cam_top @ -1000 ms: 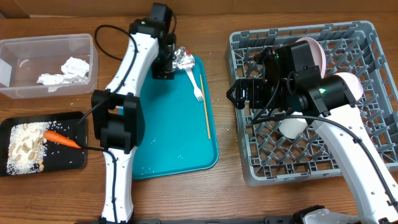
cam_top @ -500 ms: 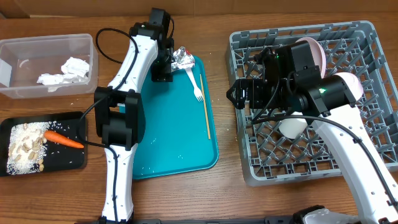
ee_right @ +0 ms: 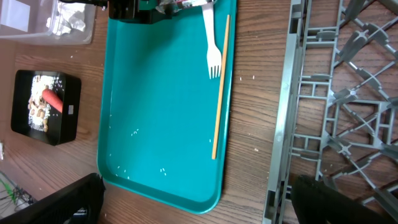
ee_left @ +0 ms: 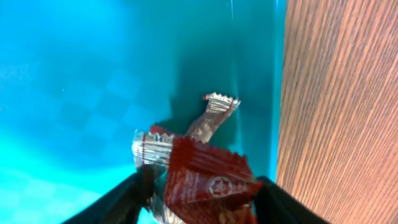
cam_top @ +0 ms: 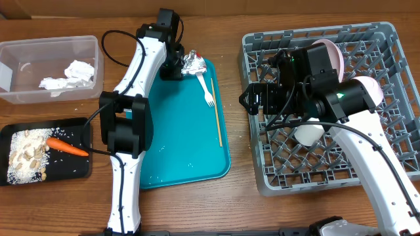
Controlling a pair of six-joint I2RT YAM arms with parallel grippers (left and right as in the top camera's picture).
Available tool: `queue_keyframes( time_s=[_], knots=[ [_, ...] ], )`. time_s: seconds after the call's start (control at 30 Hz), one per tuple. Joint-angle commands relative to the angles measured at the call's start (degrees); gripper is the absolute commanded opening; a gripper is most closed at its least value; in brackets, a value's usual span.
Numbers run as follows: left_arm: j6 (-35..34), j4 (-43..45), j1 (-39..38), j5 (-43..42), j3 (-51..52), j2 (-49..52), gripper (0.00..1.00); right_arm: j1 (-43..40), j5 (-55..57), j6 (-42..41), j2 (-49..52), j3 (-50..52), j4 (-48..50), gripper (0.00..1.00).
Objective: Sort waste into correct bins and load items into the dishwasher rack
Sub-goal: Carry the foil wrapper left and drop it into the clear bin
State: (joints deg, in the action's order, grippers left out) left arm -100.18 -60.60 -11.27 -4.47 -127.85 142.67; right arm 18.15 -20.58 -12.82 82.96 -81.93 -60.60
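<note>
Your left fingers (ee_left: pixel 115 202) straddle the foil wrapper (ee_left: pixel 199 180) in a corner of the teal tray (ee_left: pixel 74 74), touching both sides, probably to bin it. Proper grip? Can't tell. Your right fingers (ee_right: pixel 68 202) hang wide open and empty by the rack (ee_right: pixel 292 93).

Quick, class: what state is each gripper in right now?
Left gripper: closing on the foil wrapper.
Right gripper: open, holding nothing.

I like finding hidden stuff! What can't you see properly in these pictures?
- Left wrist view: the bottom edge cuts off the wrapper, so whether the left gripper grips it is unclear.
- Overhead: the right arm covers part of the rack and a white dish.
- Right wrist: the right gripper is blurry.
</note>
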Motion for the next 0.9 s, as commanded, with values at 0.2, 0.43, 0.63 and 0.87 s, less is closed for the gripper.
queue_keyframes(
  time_s=[0.2, 0.43, 0.63, 0.87],
  knots=[
    [0.3, -0.2, -0.5, -1.5, -0.1, 1.4, 0.09, 0.2, 0.2, 0.5, 0.1, 0.2, 0.3, 1.00],
    [2.0, 0.1, 0.0, -7.2, -0.2, 1.2, 0.04, 0.2, 0.2, 0.5, 0.1, 0.2, 0.3, 1.00],
    [4.2, 0.8, 1.8, -13.9, -0.3, -0.4, 0.04, 0.2, 0.2, 0.5, 0.1, 0.2, 0.3, 1.00],
    [4.9, -0.7, 5.6, -12.9, -0.3, -9.7, 0.04, 0.2, 0.2, 0.5, 0.1, 0.2, 0.3, 1.00]
  ],
)
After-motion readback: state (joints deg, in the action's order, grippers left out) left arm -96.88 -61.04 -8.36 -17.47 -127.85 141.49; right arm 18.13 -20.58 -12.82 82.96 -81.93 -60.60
